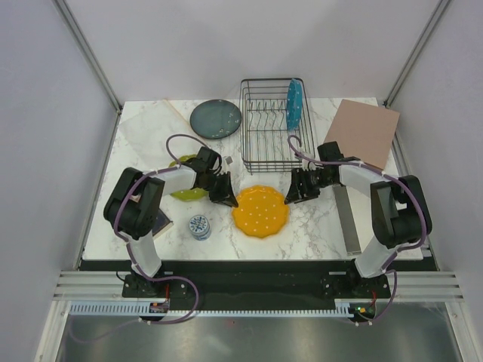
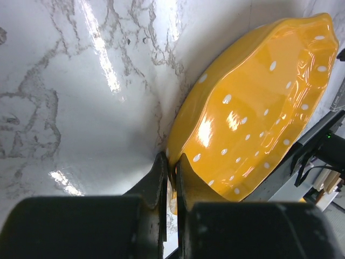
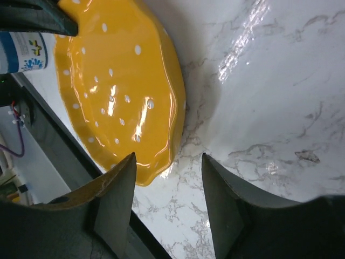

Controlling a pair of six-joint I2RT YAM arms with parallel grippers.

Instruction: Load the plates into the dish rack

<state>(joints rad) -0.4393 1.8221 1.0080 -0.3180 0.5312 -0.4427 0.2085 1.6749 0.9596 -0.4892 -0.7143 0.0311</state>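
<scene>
- On the marble table, near its front centre, the orange plate lies flat between the two grippers; it is scalloped and dotted with white
- At the plate's left rim, the left gripper has its fingers drawn almost together; the left wrist view shows the gripper pinching the edge of the orange plate between its fingers
- At the plate's right side, the right gripper has its fingers spread wide; the right wrist view shows the gripper holding nothing, with the rim of the orange plate just beside the left-hand finger and bare marble between the two fingers
- Behind the orange plate, at the back centre of the table, the black wire dish rack stands
- Within the rack, the blue plate stands on edge in a slot at the right end
- Just left of the rack, the dark teal-grey plate lies flat on the table
- Under the left arm, the lime-green plate lies flat, mostly hidden by the arm
- Near the left front, a small blue-and-white tin stands apart from the orange plate
- At the right rear corner, a pinkish-brown board lies flat
</scene>
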